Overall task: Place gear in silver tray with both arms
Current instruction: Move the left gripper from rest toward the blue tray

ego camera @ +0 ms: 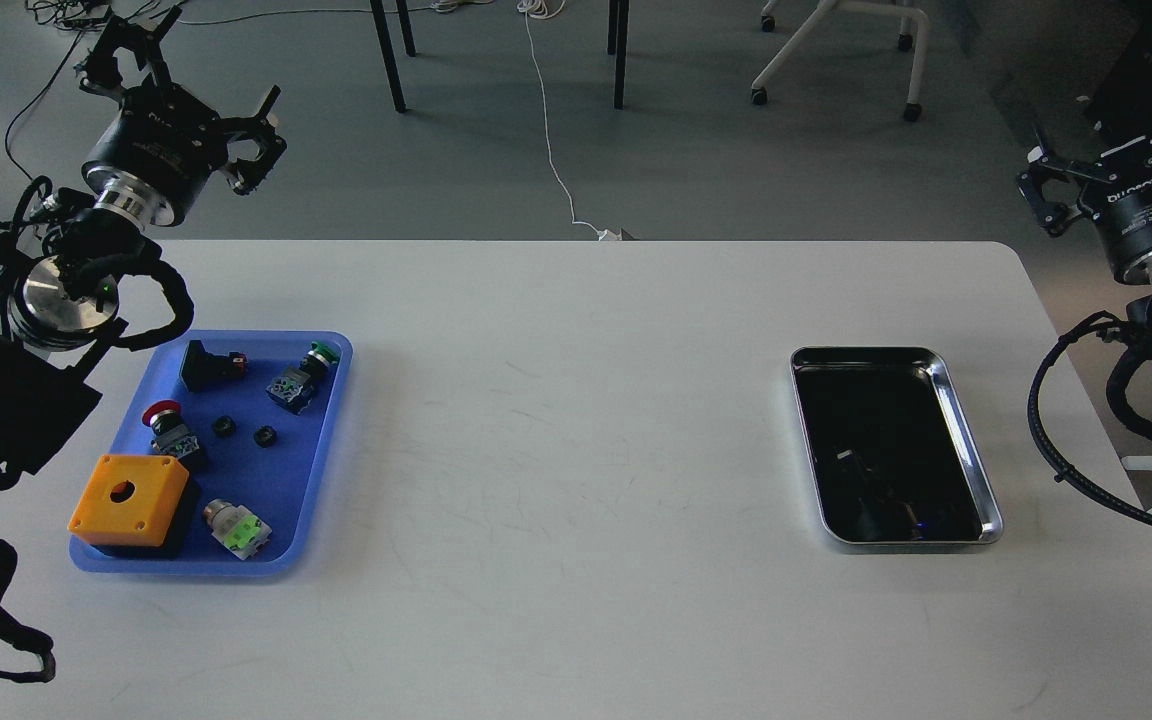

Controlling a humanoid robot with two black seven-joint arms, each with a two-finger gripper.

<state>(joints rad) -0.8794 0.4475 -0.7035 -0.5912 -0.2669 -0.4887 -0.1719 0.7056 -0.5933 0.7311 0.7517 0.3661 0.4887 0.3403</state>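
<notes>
Head view: left gripper (pixel 198 72) spread wide, empty; right gripper (pixel 1048 185) open, empty; its wrist lettering unreadable; silver tray (pixel 966 440) bare.

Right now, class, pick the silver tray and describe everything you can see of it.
The silver tray is a shiny rectangular metal tray with rounded corners and a raised rim. Its bottom looks dark and mirror-like, showing only faint reflections; no part appears to lie in it. It sits flat on the white table, on the right side, long edge running away from the viewer and turned slightly. Nothing else touches it: the right gripper is up beyond the table's far right corner, and the blue tray is far off on the left.
</notes>
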